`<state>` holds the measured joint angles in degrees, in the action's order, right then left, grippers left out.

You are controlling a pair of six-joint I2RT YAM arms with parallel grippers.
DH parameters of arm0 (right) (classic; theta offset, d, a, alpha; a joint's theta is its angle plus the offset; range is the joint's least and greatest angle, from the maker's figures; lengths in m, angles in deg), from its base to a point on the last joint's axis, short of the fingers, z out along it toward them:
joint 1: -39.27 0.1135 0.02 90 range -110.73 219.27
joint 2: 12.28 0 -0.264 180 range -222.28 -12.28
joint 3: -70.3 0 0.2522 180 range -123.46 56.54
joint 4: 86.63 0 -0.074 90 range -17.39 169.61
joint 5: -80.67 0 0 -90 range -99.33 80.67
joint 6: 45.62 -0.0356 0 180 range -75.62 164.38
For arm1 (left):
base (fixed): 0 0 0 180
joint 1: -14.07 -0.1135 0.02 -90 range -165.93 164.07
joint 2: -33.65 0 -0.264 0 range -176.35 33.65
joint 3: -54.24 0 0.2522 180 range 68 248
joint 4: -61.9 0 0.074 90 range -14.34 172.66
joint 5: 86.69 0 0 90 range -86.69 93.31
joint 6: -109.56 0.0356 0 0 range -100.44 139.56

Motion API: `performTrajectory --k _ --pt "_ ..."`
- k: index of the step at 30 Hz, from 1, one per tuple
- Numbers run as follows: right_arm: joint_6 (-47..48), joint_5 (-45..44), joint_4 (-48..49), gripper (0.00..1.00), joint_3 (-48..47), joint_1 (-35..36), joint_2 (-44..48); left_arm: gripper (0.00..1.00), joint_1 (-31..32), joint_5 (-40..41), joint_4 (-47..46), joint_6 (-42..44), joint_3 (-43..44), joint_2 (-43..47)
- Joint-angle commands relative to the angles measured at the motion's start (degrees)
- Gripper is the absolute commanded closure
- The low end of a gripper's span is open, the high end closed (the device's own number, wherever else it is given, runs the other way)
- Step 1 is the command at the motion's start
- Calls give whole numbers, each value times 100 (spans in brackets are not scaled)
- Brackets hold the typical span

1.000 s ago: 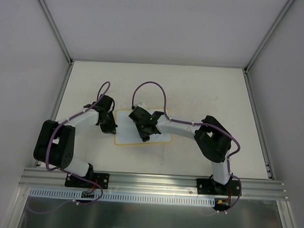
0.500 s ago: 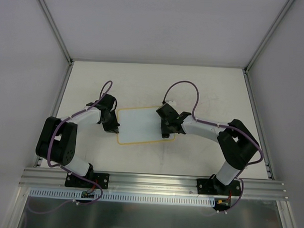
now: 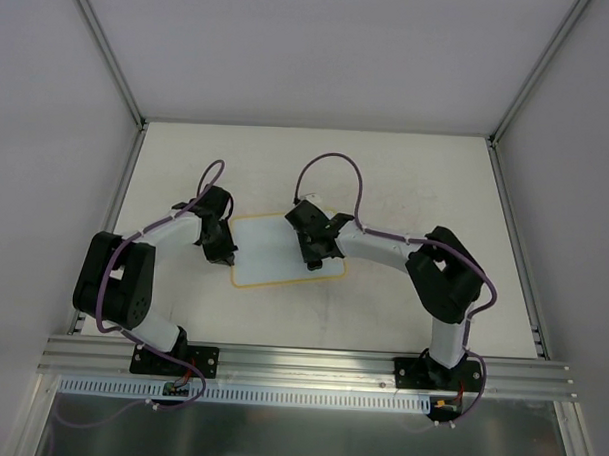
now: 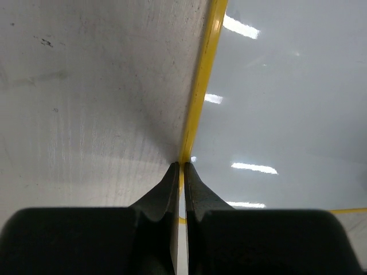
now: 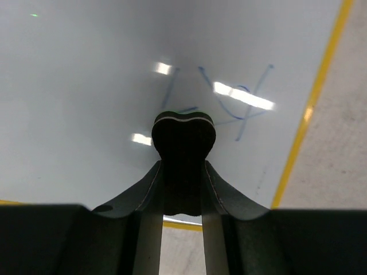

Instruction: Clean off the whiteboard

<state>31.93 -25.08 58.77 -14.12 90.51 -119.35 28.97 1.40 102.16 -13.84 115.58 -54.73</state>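
Two tools meet at the whiteboard [image 3: 274, 253], which lies flat on the pale, scuffed table [image 3: 416, 182] between plain grey walls [image 3: 291, 47]. The left tool [image 4: 179, 167] is pressed together at the board's yellow left border. The right tool [image 5: 183, 172] pinches a black eraser [image 5: 183, 134] at the glossy surface, just beside blue scribbles [image 5: 241, 106].

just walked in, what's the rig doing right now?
Erasing a whiteboard, mid-job. The right pincer grips a black eraser down at the whiteboard. The blue scribbles just ahead of it are not yet wiped. The left pincer is shut, with its tips on the board's yellow border at the left edge, apparently steadying it.
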Motion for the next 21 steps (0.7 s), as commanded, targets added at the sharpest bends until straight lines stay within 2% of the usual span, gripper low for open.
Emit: performTrajectory --k 1,6,14,18,21 --pt "269 450 -157 100 -308 290 -420 100 -13 446 338 142 -99 -285" --pt "182 221 -166 100 50 79 -289 100 -13 534 347 177 -99 -294" --pt "-346 -209 -614 100 1194 -949 782 100 -13 534 373 177 -46 -329" --pt "-154 -219 -720 100 1002 -1038 863 100 -13 481 382 194 15 -347" --pt "110 -104 -685 100 501 -906 601 100 -13 411 382 238 59 -356"
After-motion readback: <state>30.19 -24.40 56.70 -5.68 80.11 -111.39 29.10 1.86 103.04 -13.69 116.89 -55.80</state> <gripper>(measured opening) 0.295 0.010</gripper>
